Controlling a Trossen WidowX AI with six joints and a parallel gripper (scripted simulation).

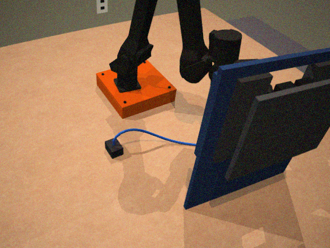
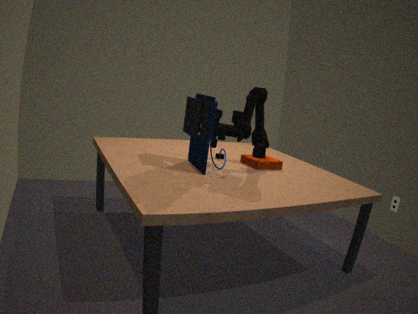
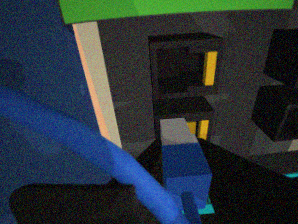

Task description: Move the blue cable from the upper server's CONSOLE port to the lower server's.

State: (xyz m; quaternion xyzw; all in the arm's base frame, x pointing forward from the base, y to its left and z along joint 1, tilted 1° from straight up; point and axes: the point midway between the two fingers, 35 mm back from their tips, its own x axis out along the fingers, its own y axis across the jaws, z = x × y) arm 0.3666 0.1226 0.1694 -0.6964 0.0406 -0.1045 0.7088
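Between the hand's (image 3: 182, 172) fingers sits the blue plug (image 3: 186, 162).

No readable words, labels, brands, numbers or signs are showing in any view. The ports (image 3: 184, 67) are carrying no mark that can be made out, and the green strip (image 3: 175, 9) above them is displaying no lettering. The panel (image 1: 207, 112) (image 2: 200, 142) and the orange base (image 1: 149, 98) (image 2: 263, 163) are bearing no legible text either.

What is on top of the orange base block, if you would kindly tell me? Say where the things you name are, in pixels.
The arm's black foot stands on the orange block (image 1: 151, 96) (image 2: 270, 164); the surface beneath it is covered.
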